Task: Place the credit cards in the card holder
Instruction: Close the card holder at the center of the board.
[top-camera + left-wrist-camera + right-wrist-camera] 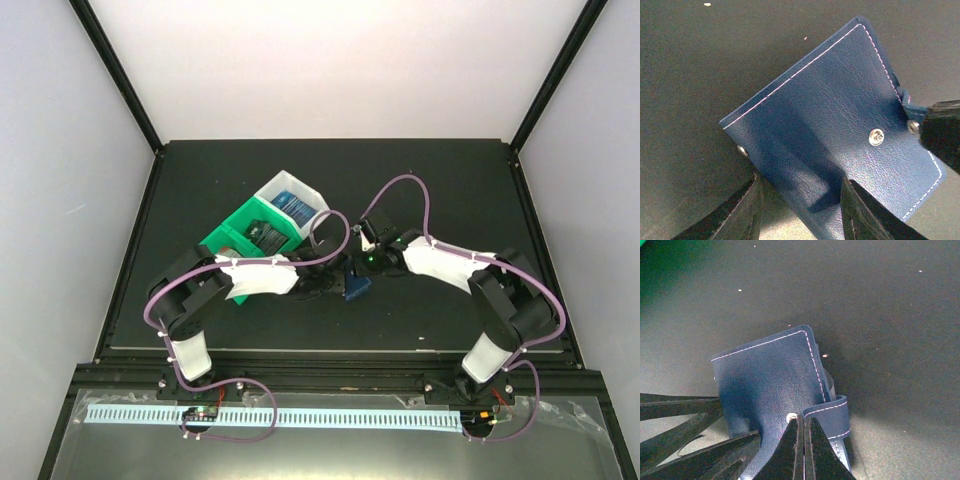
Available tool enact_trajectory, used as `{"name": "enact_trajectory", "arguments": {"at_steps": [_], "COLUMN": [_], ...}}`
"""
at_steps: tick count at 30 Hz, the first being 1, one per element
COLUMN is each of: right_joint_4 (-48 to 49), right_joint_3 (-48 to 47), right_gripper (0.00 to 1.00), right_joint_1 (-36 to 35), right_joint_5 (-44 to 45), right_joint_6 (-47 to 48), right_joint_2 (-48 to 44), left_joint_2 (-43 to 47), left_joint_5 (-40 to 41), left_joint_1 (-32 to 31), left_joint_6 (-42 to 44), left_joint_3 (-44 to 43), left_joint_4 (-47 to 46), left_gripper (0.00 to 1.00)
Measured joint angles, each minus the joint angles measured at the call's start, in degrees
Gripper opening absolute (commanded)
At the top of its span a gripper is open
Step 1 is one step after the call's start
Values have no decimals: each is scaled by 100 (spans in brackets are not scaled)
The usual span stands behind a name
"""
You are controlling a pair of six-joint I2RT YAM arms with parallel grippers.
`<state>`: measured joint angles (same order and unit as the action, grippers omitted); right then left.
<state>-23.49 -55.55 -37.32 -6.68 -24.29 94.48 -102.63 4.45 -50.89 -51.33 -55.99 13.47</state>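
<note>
The card holder [356,289] [840,115] [765,385] is a dark blue folded wallet, tilted up off the black mat between the two arms. My left gripper [332,286] [800,182] is part open around its lower edge, with one finger on its face and the other at its underside. My right gripper [360,274] [804,421] is shut, its tips against the end of the curled snap tab [832,412] next to the snap; nothing shows between its fingers. The credit cards [293,205] [266,236] lie in the bin, bluish and dark.
The green-and-white bin [228,232] stands just behind my left arm on the black mat [450,180]. White walls and black frame posts close in the back and sides. My left fingers [715,450] cross the lower left of the right wrist view.
</note>
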Motion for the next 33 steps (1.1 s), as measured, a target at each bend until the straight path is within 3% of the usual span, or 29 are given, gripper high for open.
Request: {"name": "enact_trajectory", "arguments": {"at_steps": [33], "right_joint_4": [201], "right_joint_3": [-46], "right_gripper": [1], "right_joint_1": [46], "right_joint_5": [-433], "right_joint_6": [221], "right_joint_2": [363], "left_joint_2": [70], "left_joint_5": [-297], "left_joint_1": [173], "left_joint_6": [-35], "left_joint_3": [223], "left_joint_4": [-385], "left_gripper": [37]}}
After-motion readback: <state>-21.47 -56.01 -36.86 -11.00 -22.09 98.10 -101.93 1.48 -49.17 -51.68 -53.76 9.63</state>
